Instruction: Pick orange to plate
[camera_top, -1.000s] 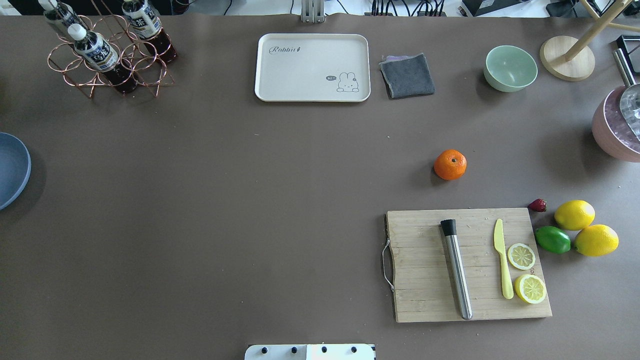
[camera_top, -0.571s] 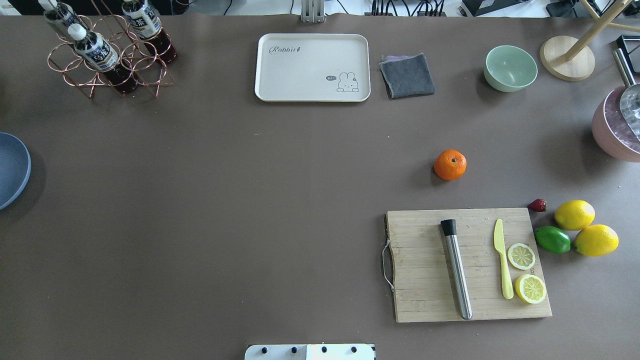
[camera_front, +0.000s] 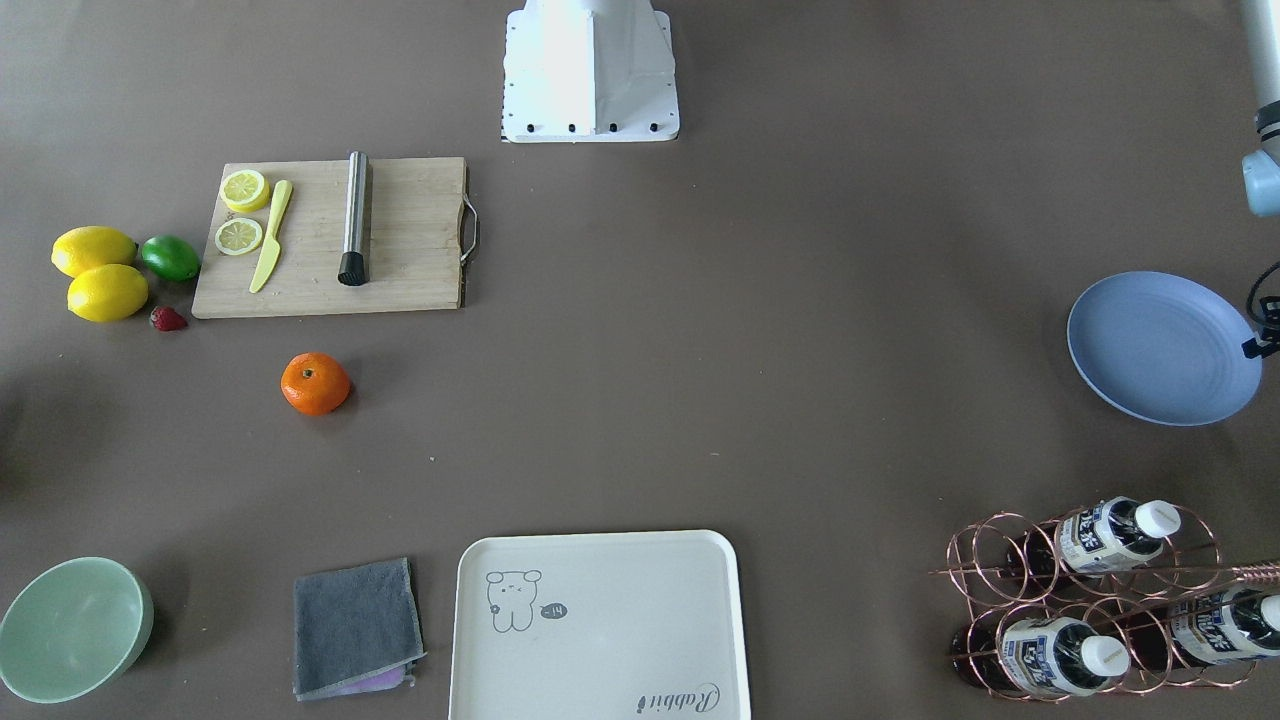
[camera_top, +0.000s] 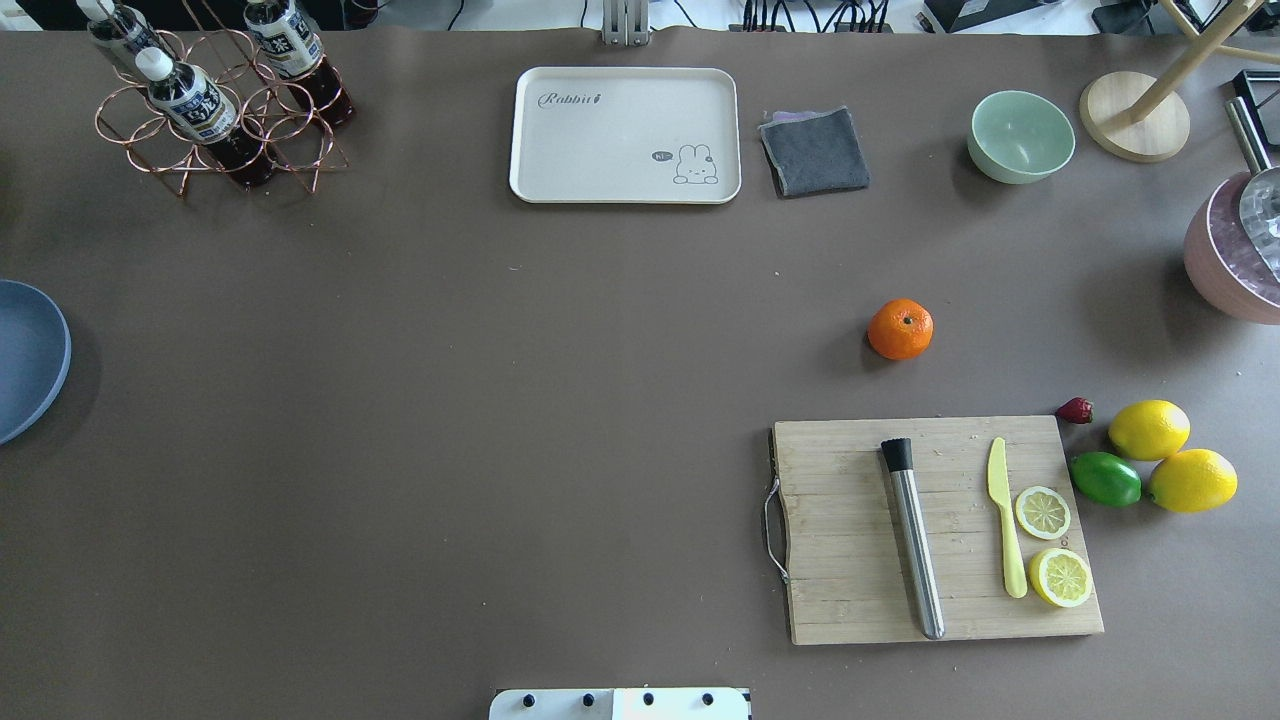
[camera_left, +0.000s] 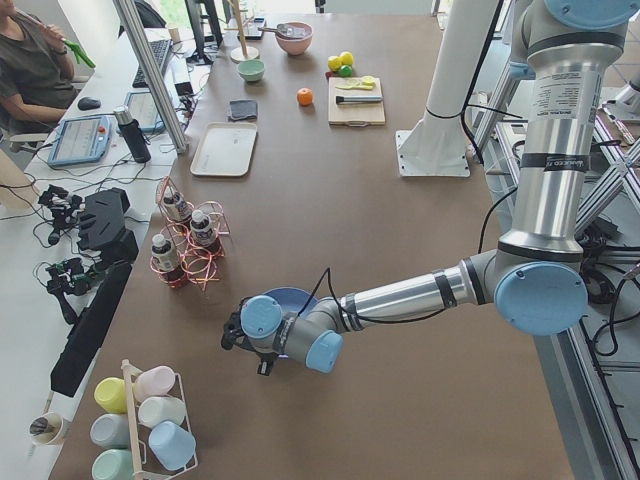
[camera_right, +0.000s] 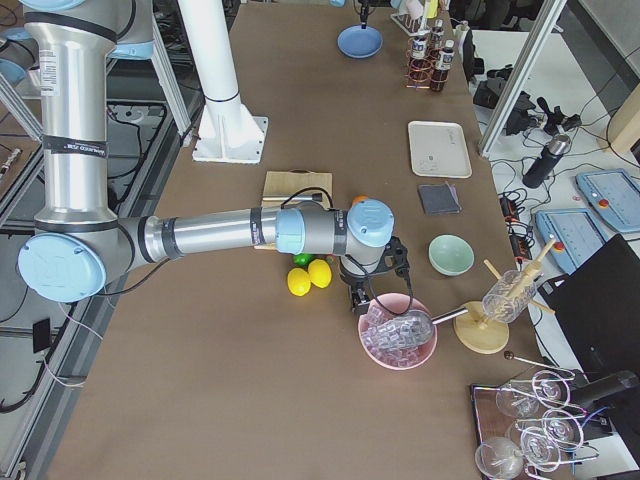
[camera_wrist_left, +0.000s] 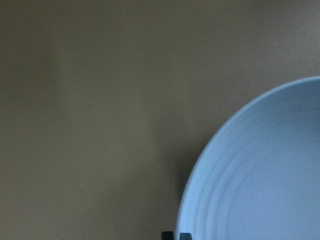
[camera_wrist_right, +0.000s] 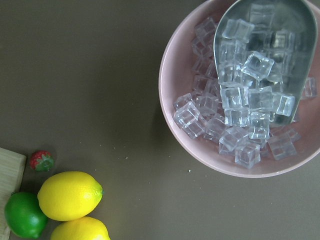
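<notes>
Brown table (camera_top: 400, 400): small round bright-orange mandarin (camera_top: 900, 329) sits well apart from right end effector (camera_right: 360, 300) and left end effector (camera_wrist_left: 176, 236); the right is empty, though I cannot tell whether it is open, the left nearly closed at the blue plate's rim. Likely light, firm, prone to rolling; pinch across its middle.

Bright even light, soft shadows.

Caught shifted in the overhead view, at the table's left edge: periwinkle-blue plate (camera_top: 30, 360). Sat unmoved across both earlier pictures, then slid within the last half-second or so. Ended a little nearer the robot's side of the table and slightly further in from the edge of the view, with a bit more of its rim showing than before.
</notes>
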